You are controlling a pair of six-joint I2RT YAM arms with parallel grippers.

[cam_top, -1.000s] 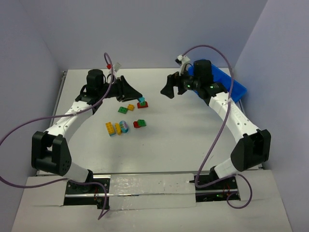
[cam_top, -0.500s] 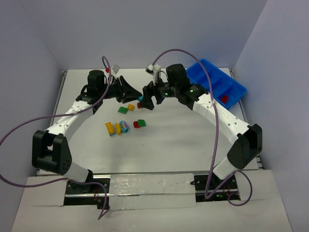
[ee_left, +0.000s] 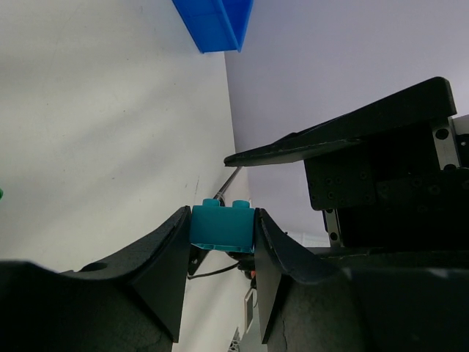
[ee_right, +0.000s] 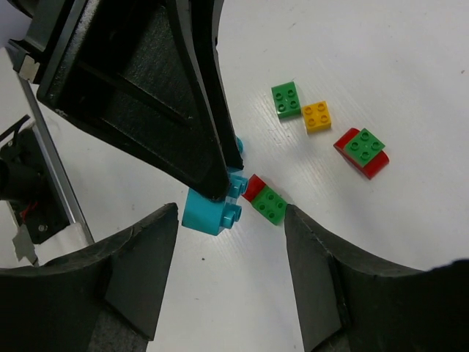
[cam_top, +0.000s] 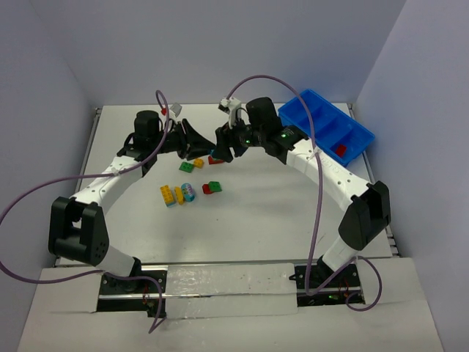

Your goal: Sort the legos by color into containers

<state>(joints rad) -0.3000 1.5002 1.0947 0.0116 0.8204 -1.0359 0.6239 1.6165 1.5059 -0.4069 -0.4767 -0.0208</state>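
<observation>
Loose on the white bench at far left: a yellow-and-light-blue cluster, with a flat green brick and an orange brick just beyond, and a red-and-green pair to the right of the cluster.

Next along, clamped between the fingers of the left end effector: a teal brick, squeezed on both flanks with studs visible, well above the bench. On the bench well below that brick in the right wrist view: a second red-and-green pair.

Poised alongside at the same height, with jaws spread wide and gripping nothing: the right end effector, straddling the teal brick.

Far right, well apart from the loose legos: the blue bin, with one red brick lying in a compartment.

Judged to be mid-handover of the teal brick, with most of the sorting left to do. Probably called for next: closing the right end effector on the teal brick, opening the left to release it, then carrying that piece across to a compartment of its own. Worth watching: crowding between the two sets of fingers.
</observation>
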